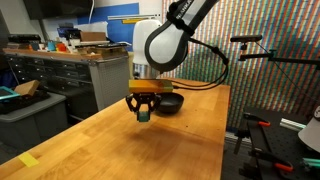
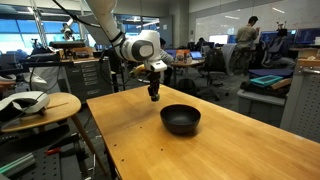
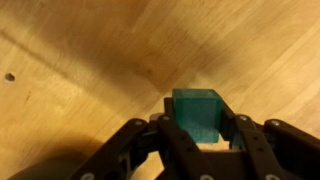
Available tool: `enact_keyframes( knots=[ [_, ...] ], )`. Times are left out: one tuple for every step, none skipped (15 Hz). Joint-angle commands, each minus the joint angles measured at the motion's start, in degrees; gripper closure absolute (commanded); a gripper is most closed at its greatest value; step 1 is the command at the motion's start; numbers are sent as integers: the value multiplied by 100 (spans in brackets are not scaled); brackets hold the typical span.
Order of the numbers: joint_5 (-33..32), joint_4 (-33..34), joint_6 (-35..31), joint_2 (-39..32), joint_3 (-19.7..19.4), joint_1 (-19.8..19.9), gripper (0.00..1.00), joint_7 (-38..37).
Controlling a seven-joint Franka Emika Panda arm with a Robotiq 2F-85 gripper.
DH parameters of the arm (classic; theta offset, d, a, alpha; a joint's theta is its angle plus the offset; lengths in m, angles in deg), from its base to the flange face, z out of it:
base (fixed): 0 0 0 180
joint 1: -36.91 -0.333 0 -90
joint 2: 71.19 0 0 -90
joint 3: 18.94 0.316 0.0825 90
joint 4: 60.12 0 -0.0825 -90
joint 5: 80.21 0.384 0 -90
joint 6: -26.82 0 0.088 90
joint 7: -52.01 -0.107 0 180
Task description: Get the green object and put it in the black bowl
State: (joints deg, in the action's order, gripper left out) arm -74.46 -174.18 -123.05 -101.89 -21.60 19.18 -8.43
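Observation:
My gripper (image 3: 200, 128) is shut on the green object (image 3: 197, 112), a small dark green block held between the two black fingers above the wooden table. In both exterior views the gripper (image 1: 144, 112) (image 2: 154, 95) hangs in the air over the table with the green block (image 1: 144, 115) at its tip. The black bowl (image 2: 181, 119) sits on the table, apart from the gripper; it also shows just behind the gripper in an exterior view (image 1: 168, 103). The bowl's edge is in the lower left corner of the wrist view.
The wooden table (image 1: 120, 145) carries a flat yellow piece (image 1: 28, 160) near its front corner. A round side table (image 2: 40, 105) with a white object stands beside the table. Cabinets (image 1: 70, 75) and office desks lie behind.

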Motion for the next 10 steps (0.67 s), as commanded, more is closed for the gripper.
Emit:
enact_keyframes(
  knots=[
    [-241,-486,92,704,-113,173,83,116],
    [-290,-578,94,827,-147,242,83,148],
    [-346,-654,98,925,-185,306,83,176],
    [-420,-716,110,999,-224,376,83,207],
    [-471,-772,118,1059,-250,459,83,255],
    [-533,-819,109,1093,-294,535,83,281],
    [-551,-856,88,1116,-315,618,83,328],
    [-587,-882,58,1116,-345,702,83,373],
    [-607,-891,43,1104,-372,774,83,417],
    [-624,-889,19,1069,-404,840,83,465]
  ],
)
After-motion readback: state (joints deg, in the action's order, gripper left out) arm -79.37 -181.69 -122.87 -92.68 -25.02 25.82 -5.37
